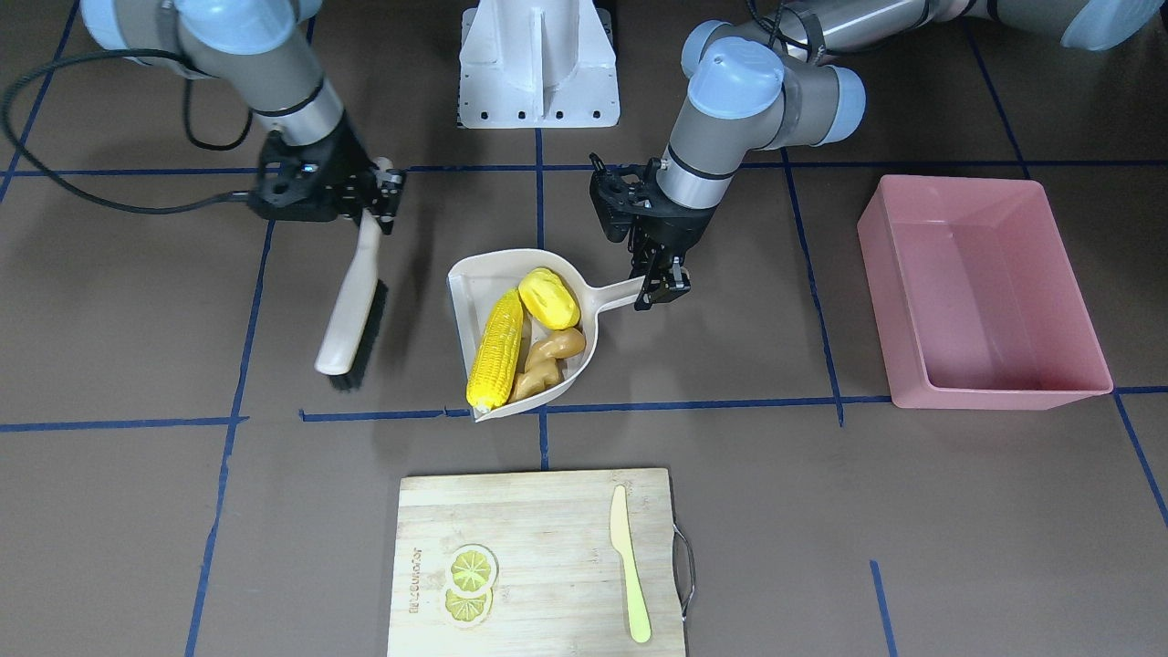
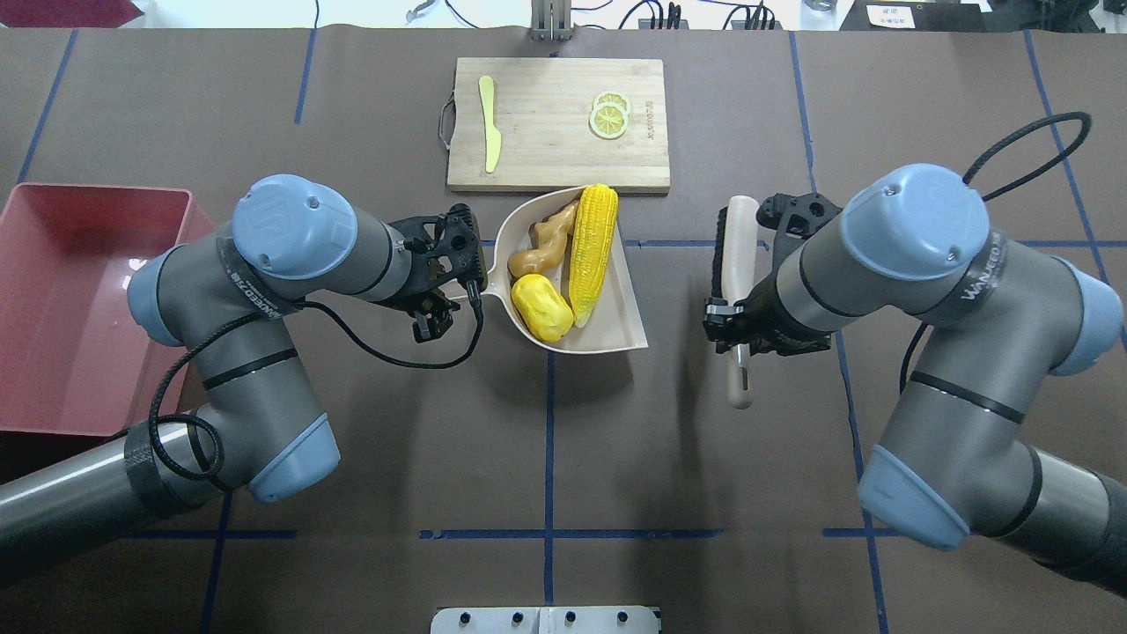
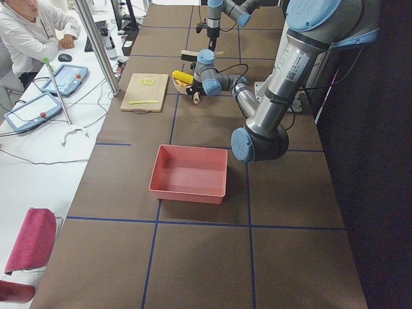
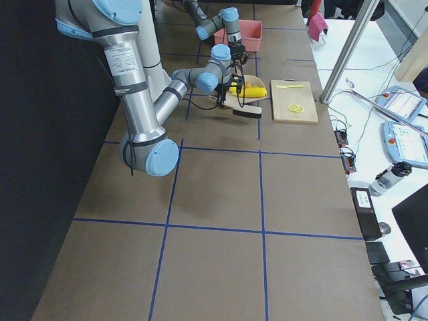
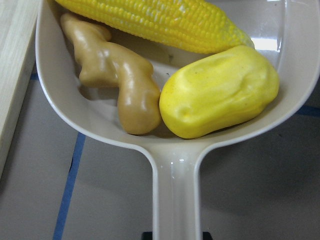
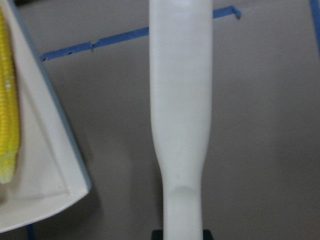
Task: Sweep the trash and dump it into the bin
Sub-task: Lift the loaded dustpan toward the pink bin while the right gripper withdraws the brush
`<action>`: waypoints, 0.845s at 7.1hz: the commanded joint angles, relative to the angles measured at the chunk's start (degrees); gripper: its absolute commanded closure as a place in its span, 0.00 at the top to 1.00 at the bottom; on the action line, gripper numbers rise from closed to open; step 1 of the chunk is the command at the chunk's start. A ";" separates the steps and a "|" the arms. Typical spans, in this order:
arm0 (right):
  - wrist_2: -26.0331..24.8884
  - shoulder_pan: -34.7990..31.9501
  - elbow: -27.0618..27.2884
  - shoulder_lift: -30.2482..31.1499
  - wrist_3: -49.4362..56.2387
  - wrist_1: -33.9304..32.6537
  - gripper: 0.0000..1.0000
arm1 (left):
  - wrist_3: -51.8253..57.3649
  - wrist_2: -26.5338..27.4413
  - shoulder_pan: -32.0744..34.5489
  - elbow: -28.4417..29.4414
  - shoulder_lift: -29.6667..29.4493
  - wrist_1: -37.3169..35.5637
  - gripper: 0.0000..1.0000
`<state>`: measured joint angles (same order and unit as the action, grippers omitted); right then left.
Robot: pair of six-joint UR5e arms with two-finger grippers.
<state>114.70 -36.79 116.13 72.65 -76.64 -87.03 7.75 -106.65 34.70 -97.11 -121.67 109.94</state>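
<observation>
1. Held above the brown table (image 1: 912, 547), near its middle, one beige dustpan (image 1: 464, 278) carries all three pieces of trash: one yellow corn cob (image 1: 497, 351), one lumpy yellow potato-like piece (image 1: 549, 298) and one tan ginger root (image 1: 550, 356), packed close together.
2. One left gripper (image 1: 662, 285) has its jaws closed tight on the end of the dustpan's handle.
3. One right gripper (image 1: 376, 196) is clamped the same way on the handle of one beige brush (image 1: 351, 310). The brush is tilted, with dark bristles, and sits beside the pan's open mouth, apart from it.
4. One pink bin (image 1: 1004, 397) stands well apart from the dustpan, on the left arm's side.
5. One wooden cutting board (image 1: 547, 547) lies across from the robot, bearing two lemon slices (image 1: 472, 584) and one yellow-green knife (image 1: 630, 566).
6. Blue tape lines (image 1: 703, 404) divide the table into squares. Along its far edge runs a white bench (image 3: 38, 174) with two tablet-like screens (image 3: 67, 78) and cables, and one person in white (image 3: 29, 32) sits there.
</observation>
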 commanded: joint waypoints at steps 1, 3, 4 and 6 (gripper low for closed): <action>0.17 -3.36 2.95 5.55 3.49 -0.07 0.00 | -0.71 -10.10 6.13 -2.45 3.42 0.37 0.08; 0.17 -4.69 3.58 7.77 6.14 0.02 0.00 | -0.71 -12.09 10.63 -7.36 7.83 0.37 0.04; 0.17 -5.04 3.58 7.86 6.15 -0.06 0.00 | -0.80 -12.18 12.56 -10.00 10.20 0.19 0.03; 0.00 -5.04 3.23 8.21 6.24 0.02 0.00 | -0.54 -18.63 20.27 -15.37 18.52 0.45 0.00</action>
<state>114.79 -41.76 119.60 80.65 -70.53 -87.04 6.98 -121.13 50.15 -109.52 -108.10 110.13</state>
